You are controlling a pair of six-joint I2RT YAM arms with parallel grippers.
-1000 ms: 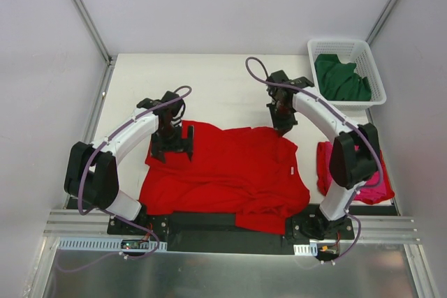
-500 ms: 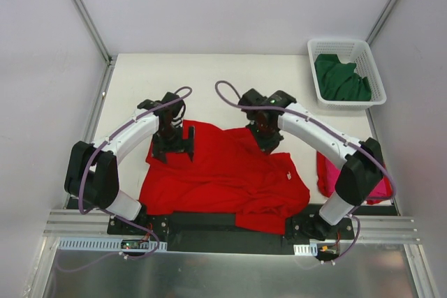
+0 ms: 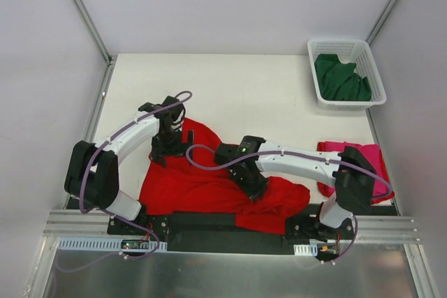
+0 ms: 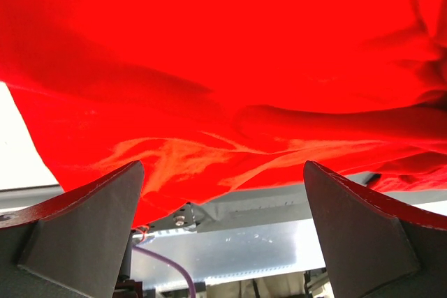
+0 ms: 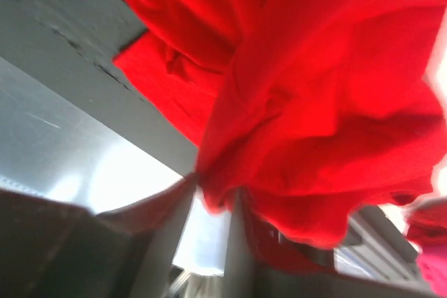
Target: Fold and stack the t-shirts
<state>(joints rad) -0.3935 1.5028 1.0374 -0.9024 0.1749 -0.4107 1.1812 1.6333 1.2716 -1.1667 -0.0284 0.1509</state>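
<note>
1. The red t-shirt (image 3: pixel 174 186) lies crumpled and partly doubled over. It is well apart from the white basket (image 3: pixel 339 47), to its near left.
2. The right gripper (image 5: pixel 215 185) is also near-left of the basket. Its jaws are partly open and opening, letting go of the fold of the red t-shirt between them.
3. The left gripper (image 4: pixel 223 165) is farthest left of the basket. Its jaws are spread wide over the red t-shirt's far-left edge and grip nothing.
4. The pink t-shirt (image 3: pixel 374 155) lies flat, just nearer than the basket.
5. The green t-shirt (image 3: pixel 340 78) is bunched inside the basket.

no legible text, labels or numbers anywhere, red t-shirt (image 3: pixel 174 186) unprinted
</note>
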